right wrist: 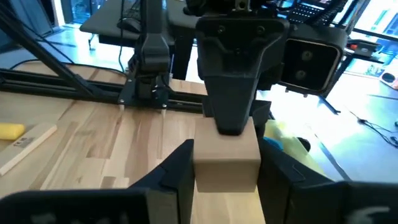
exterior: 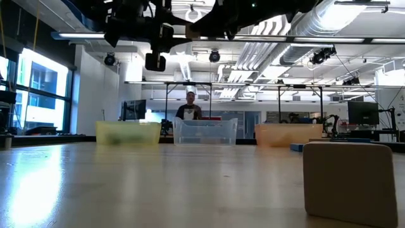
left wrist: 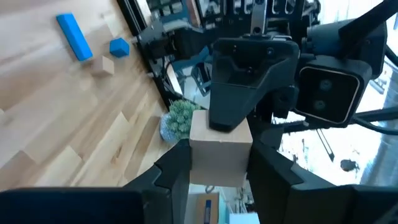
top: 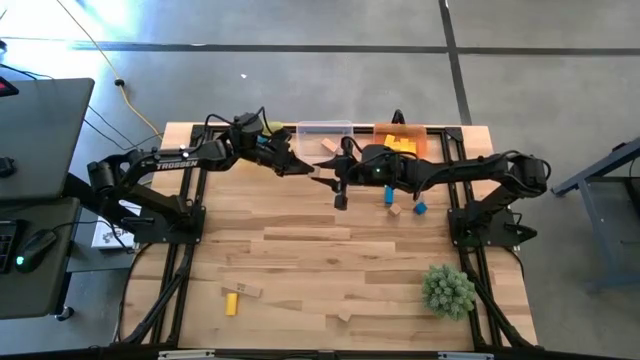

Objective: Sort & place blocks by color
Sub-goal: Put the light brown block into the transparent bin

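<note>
Left gripper (left wrist: 217, 171): raised over the table's far middle, its fingers closed on a tan cube (left wrist: 221, 149).
Right gripper (right wrist: 225, 168): meets the left one tip to tip, its fingers clamped on the same tan cube (right wrist: 227, 158).
Tan cube: held off the table between both grippers, shared by the two.
Blue bar (top: 389, 194): on the table just under the right arm, beside a blue cube (top: 420, 208) and a small tan block (top: 396, 210).
Clear bin (top: 324, 131): just beyond the grippers.
Orange bin (top: 401, 137): beyond the right gripper, holding yellow blocks (top: 402, 144).
Yellow block (top: 232, 304): well apart, near the front edge.
</note>
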Tool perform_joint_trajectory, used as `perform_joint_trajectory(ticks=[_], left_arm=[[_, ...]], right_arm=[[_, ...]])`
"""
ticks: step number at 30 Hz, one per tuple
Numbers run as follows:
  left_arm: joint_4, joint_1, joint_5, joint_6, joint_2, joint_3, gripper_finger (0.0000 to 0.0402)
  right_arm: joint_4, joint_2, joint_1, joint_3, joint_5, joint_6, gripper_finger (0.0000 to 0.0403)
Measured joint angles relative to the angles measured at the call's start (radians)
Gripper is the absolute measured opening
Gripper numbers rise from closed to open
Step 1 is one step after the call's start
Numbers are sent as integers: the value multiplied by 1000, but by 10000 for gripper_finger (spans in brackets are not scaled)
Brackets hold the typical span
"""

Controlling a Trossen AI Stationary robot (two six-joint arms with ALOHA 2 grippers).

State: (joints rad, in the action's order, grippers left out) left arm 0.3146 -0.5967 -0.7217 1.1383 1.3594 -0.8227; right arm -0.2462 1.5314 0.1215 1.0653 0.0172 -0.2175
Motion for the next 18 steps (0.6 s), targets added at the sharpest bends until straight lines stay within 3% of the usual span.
perform_joint_trajectory(ticks=[18], left_arm=[[9, -112, 187, -155, 0, 0, 208]], right_arm=[[70, 1, 215, 0, -99, 10, 108]])
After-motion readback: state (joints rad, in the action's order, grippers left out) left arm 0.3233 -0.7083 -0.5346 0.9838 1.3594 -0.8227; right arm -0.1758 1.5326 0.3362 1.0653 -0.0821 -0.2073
